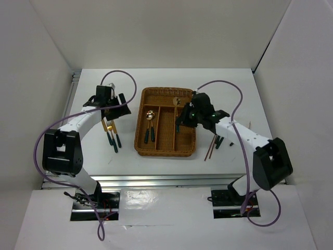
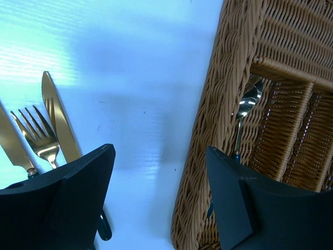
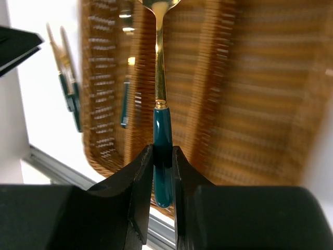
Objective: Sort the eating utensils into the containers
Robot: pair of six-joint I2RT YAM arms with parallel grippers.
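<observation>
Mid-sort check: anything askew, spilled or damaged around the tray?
Nothing stands out. The wicker tray looks intact, spoons lie lengthwise in its left slot, and the unsorted cutlery and chopsticks lie on the table beside it, none hanging over the rim.

Wicker tray [image 1: 165,152]: brown, woven, rectangular, mid-table.
Spoons [image 1: 149,125]: gold bowls, teal handles, lying in the left long slot.
Fork [image 2: 39,140], two knives [image 2: 57,117]: flat on the table, left of the tray.
Chopsticks [image 1: 210,146]: reddish-brown, right of the tray.
Held spoon [image 3: 161,120]: over the tray, teal handle pinched by the right gripper [image 3: 162,156].

The spoon [image 3: 161,125] is gold with a dark teal handle, the tray [image 1: 165,152] brown woven wicker.
</observation>
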